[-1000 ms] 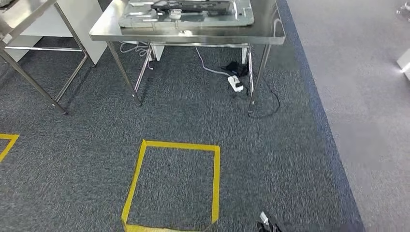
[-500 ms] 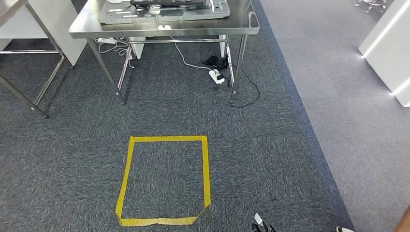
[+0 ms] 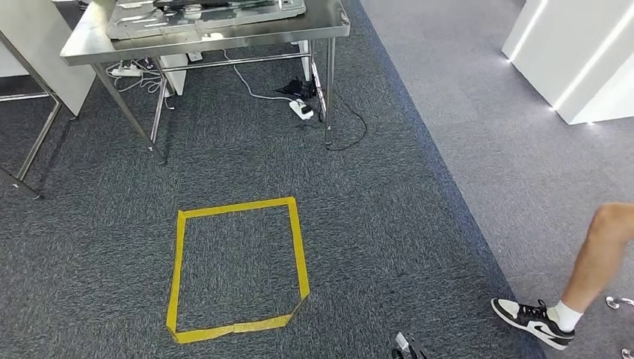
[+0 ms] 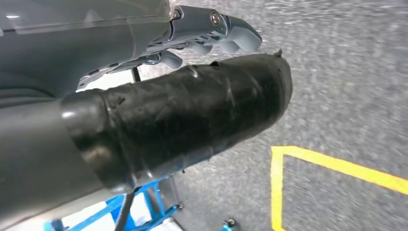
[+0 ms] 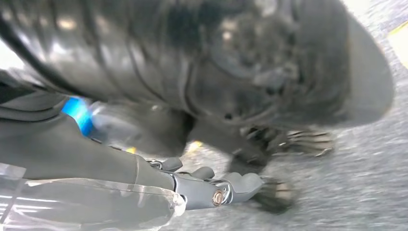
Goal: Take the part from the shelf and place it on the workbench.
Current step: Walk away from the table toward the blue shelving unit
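Two steel workbenches stand at the far edge of the grey carpet (image 3: 389,224); on the right one lies a flat metal part (image 3: 217,11), one as far as shows; one square of yellow tape (image 3: 235,265) marks open floor before it; a person's sneakered foot (image 3: 534,321) stands right; the left hand (image 4: 202,36) and right hand (image 5: 211,185) hang, fingers gently curled, holding nothing.

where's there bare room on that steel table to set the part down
Mostly crowded: a grey tray with parts covers much of the steel table. Bare strips run along the front edge and at the right end.
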Controlling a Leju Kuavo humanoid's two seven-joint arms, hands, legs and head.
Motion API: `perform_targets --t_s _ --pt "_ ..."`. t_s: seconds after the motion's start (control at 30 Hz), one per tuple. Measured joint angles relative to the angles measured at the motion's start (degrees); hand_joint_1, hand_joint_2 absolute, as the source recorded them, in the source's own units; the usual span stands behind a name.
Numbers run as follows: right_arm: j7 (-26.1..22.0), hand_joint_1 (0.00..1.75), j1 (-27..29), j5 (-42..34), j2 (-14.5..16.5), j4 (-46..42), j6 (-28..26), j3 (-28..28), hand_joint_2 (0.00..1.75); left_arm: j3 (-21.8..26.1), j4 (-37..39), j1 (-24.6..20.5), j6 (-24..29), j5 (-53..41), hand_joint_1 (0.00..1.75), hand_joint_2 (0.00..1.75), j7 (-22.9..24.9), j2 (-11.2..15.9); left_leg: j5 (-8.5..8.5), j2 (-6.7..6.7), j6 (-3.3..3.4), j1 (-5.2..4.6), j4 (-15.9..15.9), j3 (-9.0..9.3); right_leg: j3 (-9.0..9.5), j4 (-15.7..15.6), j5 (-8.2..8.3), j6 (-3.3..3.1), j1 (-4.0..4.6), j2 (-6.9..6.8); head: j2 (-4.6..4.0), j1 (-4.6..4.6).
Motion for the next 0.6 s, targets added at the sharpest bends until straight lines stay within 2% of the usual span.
perform_targets --t_s 0.07,0.1,0.13,0.17,0.2,0.23,0.27,0.33,0.37,0.43,0.47,0.5,0.53,0.6 --pt "-0.06 0.0 0.14 -0.68 -0.22 -0.01 -0.11 0.95 0.0 -0.02 -0.01 0.15 -0.06 -0.06 0.0 0.0 0.01 -0.02 -5.63 -2.22 -0.68 0.24 5.55 -1.53 -1.55 0.09 1.29 -0.64 -0.03 0.68 0.0 -0.1" --pt "-0.11 0.0 0.15 -1.04 -0.35 -0.04 -0.15 1.4 0.0 -0.04 -0.02 0.26 -0.08 -0.07 0.0 0.0 0.01 -0.02 -7.88 -2.71 -0.79 0.29 9.02 -2.16 -2.45 0.21 1.94 -0.81 0.03 1.17 0.0 -0.11" --pt "-0.17 0.0 0.12 -1.39 -0.41 -0.08 -0.17 1.84 0.0 -0.06 -0.02 0.33 -0.11 -0.08 0.0 0.0 0.04 -0.02 -8.79 -2.89 -0.81 0.32 11.79 -2.39 -3.33 0.4 2.57 -0.85 0.09 1.73 0.0 -0.1" --pt "-0.21 0.0 0.12 -1.67 -0.45 -0.11 -0.17 2.27 0.0 -0.08 -0.02 0.36 -0.14 -0.08 0.0 0.0 0.05 -0.01 -8.29 -2.98 -0.72 0.33 13.14 -1.98 -4.26 0.66 3.15 -0.81 0.15 2.29 0.0 -0.11" --pt "-0.23 0.0 0.14 -1.89 -0.49 -0.14 -0.19 2.68 0.0 -0.09 -0.02 0.34 -0.16 -0.09 0.0 0.0 0.07 -0.01 -6.74 -3.06 -0.54 0.33 12.64 -0.76 -5.15 0.96 3.67 -0.73 0.19 2.79 0.0 -0.11" --pt "-0.23 0.0 0.16 -2.08 -0.54 -0.15 -0.19 3.07 0.0 -0.09 -0.02 0.3 -0.17 -0.1 0.0 0.0 0.08 -0.01 -4.93 -3.34 -0.25 0.33 10.45 1.25 -5.98 1.28 4.14 -0.61 0.21 3.26 0.0 -0.11" --pt "-0.23 0.0 0.17 -2.25 -0.58 -0.22 -0.2 3.43 0.0 -0.1 -0.02 0.25 -0.17 -0.11 0.0 0.0 0.08 0.04 -3.86 -4.14 0.17 0.3 6.89 3.89 -6.78 1.58 4.59 -0.46 0.2 3.68 0.0 -0.12" --pt "-0.28 0.0 0.1 -2.61 -0.69 -0.39 -0.21 4.0 0.0 -0.11 -0.02 0.18 -0.18 -0.17 0.0 0.0 0.08 0.14 -3.92 -5.78 0.9 0.18 -0.48 8.74 -7.82 1.93 5.51 0.04 0.21 4.44 0.0 -0.09" --pt "-0.32 0.0 0.06 -2.8 -0.73 -0.48 -0.23 4.24 0.0 -0.12 -0.02 0.14 -0.19 -0.23 0.0 0.0 0.08 0.19 -4.5 -6.27 1.13 0.06 -2.75 10.04 -8.15 1.9 6.04 0.38 0.17 4.79 0.0 -0.09" --pt "-0.39 0.0 0.08 -3.25 -0.93 -0.51 -0.31 4.77 0.0 -0.14 -0.02 -0.02 -0.23 -0.35 0.0 0.0 0.08 0.17 -4.34 -5.69 1.44 0.09 -4.3 10.34 -8.61 1.71 7.06 1.19 0.16 5.48 0.0 -0.07" --pt "-0.4 0.0 0.15 -3.44 -1.1 -0.54 -0.36 5.09 0.0 -0.16 -0.02 -0.17 -0.26 -0.39 0.0 0.0 0.08 0.15 -3.78 -5.12 1.69 0.21 -4.68 10.1 -8.96 1.98 6.82 1.54 0.23 5.28 0.0 -0.05" --pt "-0.39 0.0 0.21 -3.58 -1.26 -0.57 -0.39 5.38 0.0 -0.18 -0.03 -0.28 -0.28 -0.42 0.0 0.0 0.08 0.13 -3.15 -4.56 1.98 0.33 -5.08 9.75 -9.45 2.91 5.6 1.83 0.31 4.74 0.0 0.15" --pt "-0.39 0.0 0.25 -3.65 -1.4 -0.6 -0.42 5.68 0.0 -0.2 -0.03 -0.28 -0.31 -0.44 0.0 0.0 0.08 0.1 -2.48 -3.92 2.35 0.43 -5.38 9.19 -10.16 4.81 3.35 2.02 0.36 3.98 0.0 0.37" --pt "-0.41 0.0 0.21 -3.75 -1.45 -0.69 -0.44 6.23 0.0 -0.24 -0.04 -0.12 -0.33 -0.47 0.0 0.0 0.08 0.08 -1.47 -2.78 2.79 0.16 -5.2 7.8 -11.72 10.85 -2.17 2.23 0.26 2.72 0.0 0.72"
